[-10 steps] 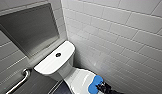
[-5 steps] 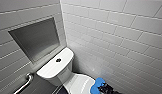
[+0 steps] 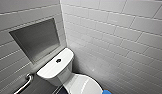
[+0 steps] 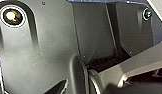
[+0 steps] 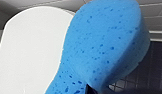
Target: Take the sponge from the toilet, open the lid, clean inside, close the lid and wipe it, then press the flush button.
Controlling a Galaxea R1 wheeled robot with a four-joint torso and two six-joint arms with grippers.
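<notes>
We are holding the sponge (image 5: 107, 45) in our right gripper (image 5: 93, 89) over the shut lid (image 5: 29, 50); a weak grip risks dropping it.

The sponge (image 5: 104, 45), pressed close against the right gripper (image 5: 90, 90), is soft, open-pored foam, matt blue with darker speckles. Just beyond it, the lid (image 5: 29, 50) is smooth, glossy white plastic. Farther from the gripper, the toilet (image 3: 55, 66) has a glossy white ceramic tank. The wall tiles (image 3: 117, 35) look smooth with a faint sheen, and the grab rail (image 3: 24, 83) looks like polished metal.
</notes>
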